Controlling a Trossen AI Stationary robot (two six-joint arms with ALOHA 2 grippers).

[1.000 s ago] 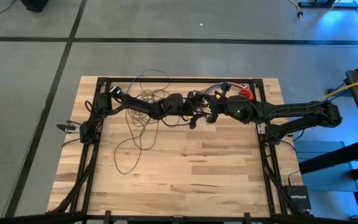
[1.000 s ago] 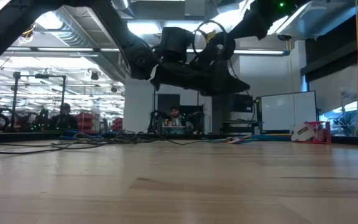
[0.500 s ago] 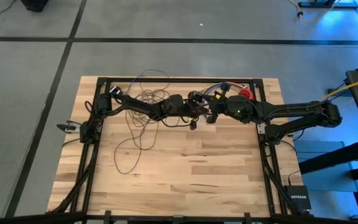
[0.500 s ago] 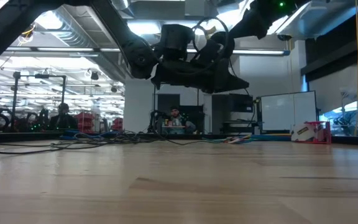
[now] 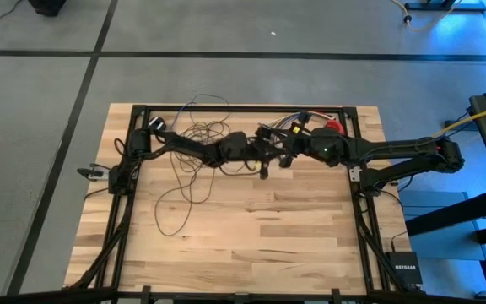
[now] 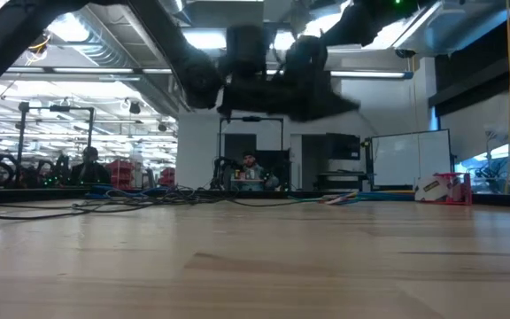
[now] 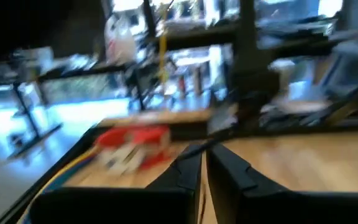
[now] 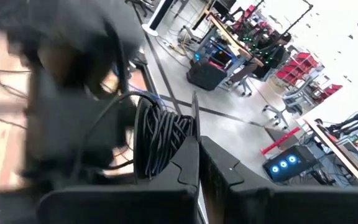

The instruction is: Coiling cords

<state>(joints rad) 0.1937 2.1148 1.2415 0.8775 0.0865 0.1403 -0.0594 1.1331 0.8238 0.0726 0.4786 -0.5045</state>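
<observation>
A grey concrete floor [image 5: 226, 76], crossed by dark lines, is being seen around the wooden worktop [image 5: 251, 228]. Beyond it, a workshop is being lit by ceiling lights [image 6: 206, 40]; a whiteboard [image 6: 410, 159] is being stood near a white wall [image 6: 383, 106].

R gripper [image 8: 199, 163]: fingers together, pinching a coil of the cords [image 8: 160, 138]. L arm [image 8: 61, 106] blurred, just beside the coil. Room w/ red racks [image 8: 306, 68] behind.

The wooden table [image 5: 251, 228] holds the cords [image 5: 188, 165], a thin dark tangle looping from 11 o'clock toward 8 o'clock. Coloured wires [image 5: 292, 123] and a red thing [image 5: 334, 127] lie near 1 o'clock.
</observation>
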